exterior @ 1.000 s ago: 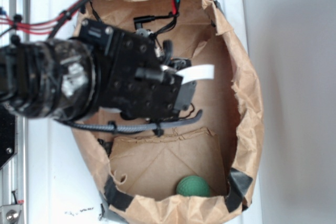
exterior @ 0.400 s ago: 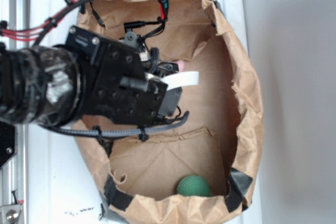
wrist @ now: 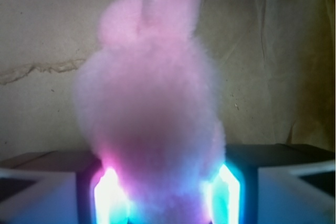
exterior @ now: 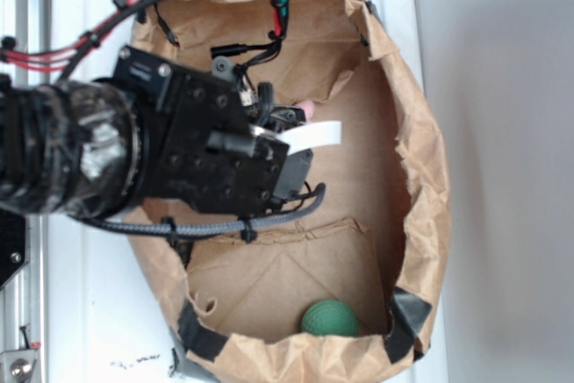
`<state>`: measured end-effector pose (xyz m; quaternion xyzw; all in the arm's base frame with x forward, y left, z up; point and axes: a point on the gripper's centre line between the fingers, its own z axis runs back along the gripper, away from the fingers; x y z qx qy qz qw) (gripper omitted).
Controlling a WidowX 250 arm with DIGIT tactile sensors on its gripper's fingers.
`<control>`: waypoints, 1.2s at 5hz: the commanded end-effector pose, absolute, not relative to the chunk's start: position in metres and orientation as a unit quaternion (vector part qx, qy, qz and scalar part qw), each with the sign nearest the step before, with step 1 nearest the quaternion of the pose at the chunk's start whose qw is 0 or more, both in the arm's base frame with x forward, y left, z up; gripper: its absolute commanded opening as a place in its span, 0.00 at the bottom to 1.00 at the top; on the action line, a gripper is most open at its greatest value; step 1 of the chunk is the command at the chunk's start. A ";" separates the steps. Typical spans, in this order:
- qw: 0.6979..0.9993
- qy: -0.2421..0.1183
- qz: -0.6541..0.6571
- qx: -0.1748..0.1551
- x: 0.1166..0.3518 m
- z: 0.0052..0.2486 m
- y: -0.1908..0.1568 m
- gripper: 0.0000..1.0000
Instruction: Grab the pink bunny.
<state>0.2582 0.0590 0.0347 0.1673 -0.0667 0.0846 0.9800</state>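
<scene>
Contact appears established: in the wrist view the pink bunny is seen filling the frame, its lower body seated between the two lit fingers of the claw, ears up and out of focus. The claw is judged closed onto the bunny, the plush pressed against both finger pads, though how firmly it is pinched cannot be read. In the exterior view only a sliver of pink is visible beside the black claw body, well inside the brown paper bag, toward its upper wall. Compared with a second ago, the arm is seen shifted toward the bag's lower left, and the pink sliver, hidden then, is now exposed; since 0.4 s ago almost nothing has moved. This is read as the approach being finished and the grip settled. The green ball is noted at the bag's lower edge, well apart.
</scene>
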 end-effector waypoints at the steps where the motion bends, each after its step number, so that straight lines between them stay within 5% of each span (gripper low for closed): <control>1: 0.982 -0.081 0.089 0.145 0.268 0.066 0.060 0.00; 4: 0.995 -0.041 0.086 0.043 0.274 0.146 0.063 0.00; 6: 0.998 -0.038 0.041 -0.005 0.265 0.174 0.063 0.00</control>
